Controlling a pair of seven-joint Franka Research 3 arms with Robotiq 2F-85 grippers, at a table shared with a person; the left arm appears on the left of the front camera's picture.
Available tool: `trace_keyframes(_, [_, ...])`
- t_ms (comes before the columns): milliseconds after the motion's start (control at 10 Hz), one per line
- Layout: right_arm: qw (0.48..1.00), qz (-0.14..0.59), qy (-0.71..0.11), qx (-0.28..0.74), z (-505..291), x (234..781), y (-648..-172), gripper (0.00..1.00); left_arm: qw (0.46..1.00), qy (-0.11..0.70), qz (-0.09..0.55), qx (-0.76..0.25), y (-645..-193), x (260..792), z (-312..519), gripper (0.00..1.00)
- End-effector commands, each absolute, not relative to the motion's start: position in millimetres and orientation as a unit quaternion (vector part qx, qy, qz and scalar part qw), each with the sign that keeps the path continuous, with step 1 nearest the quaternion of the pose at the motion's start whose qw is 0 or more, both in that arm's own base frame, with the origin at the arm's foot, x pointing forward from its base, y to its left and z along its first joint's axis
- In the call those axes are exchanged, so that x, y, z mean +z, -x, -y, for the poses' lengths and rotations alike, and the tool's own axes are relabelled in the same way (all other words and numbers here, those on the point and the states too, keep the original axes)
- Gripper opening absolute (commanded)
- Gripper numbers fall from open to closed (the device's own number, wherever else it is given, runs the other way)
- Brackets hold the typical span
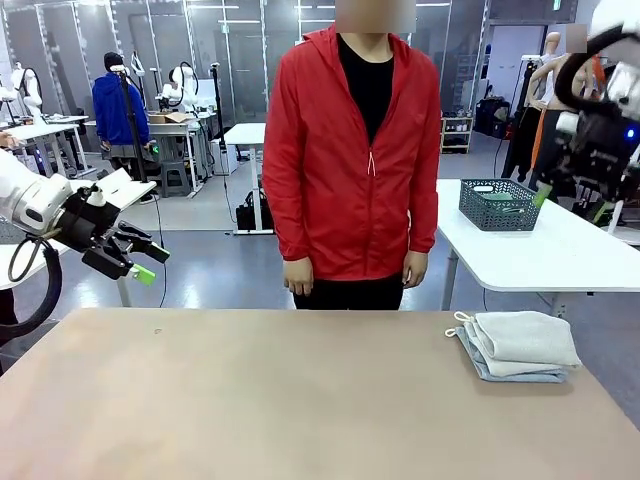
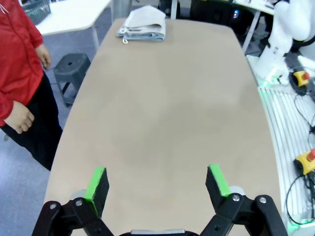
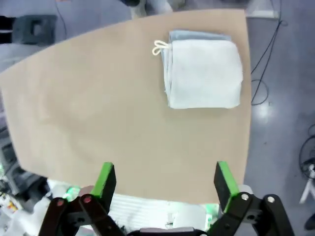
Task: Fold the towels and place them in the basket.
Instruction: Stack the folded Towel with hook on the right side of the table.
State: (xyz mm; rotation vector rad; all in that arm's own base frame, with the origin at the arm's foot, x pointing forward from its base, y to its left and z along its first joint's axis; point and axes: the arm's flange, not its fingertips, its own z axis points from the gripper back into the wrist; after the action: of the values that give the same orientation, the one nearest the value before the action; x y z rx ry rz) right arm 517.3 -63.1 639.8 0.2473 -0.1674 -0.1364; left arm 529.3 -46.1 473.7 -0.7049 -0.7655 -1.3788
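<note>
At the lower right of the front view, the towels (image 1: 520, 344) are lying folded and stacked near the table's (image 1: 280, 400) right edge, the pale blue-grey one underneath and the cream-white one on top, with a small white loop (image 1: 461, 318) sticking out at the stack's upper left corner. In the right wrist view the same stack is sitting in the upper right of the frame, squared up and close to the table edge. Folding therefore appears done; the placing is what is remaining.

The basket (image 1: 499, 204) is standing in the right middle of the front view on a separate white table (image 1: 560, 250) behind the work table, well apart from the towels, so nothing is resting in it from this task as far as I can tell.

The left gripper (image 2: 156, 183) is hovering at the left edge of the front view, above and off the table, its fingers spread wide and holding nothing. The right gripper (image 3: 161, 180) is hanging high at the upper right of the front view, its fingers also standing wide apart and empty, looking down over the stack from above.

The person in the red jacket (image 1: 350, 150) is standing at the far side, hands hanging down.
</note>
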Motion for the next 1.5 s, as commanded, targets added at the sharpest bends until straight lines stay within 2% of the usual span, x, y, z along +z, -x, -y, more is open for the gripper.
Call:
trace_keyframes(0, [0.980,0.170,-0.065,-0.085,26.8,631.8,-443.1,1.00,0.650,0.311,0.337,-0.606,-528.6,474.4,46.1,1.00])
trace_keyframes(400, [0.967,0.249,-0.039,-0.041,0.2,646.2,-391.6,1.00,0.650,0.311,0.337,-0.606,-528.6,474.4,46.1,1.00])
trace_keyframes(1400, [0.969,0.241,-0.047,-0.032,0.9,654.7,-387.5,1.00,0.650,0.311,0.337,-0.606,-528.6,474.4,46.1,1.00])
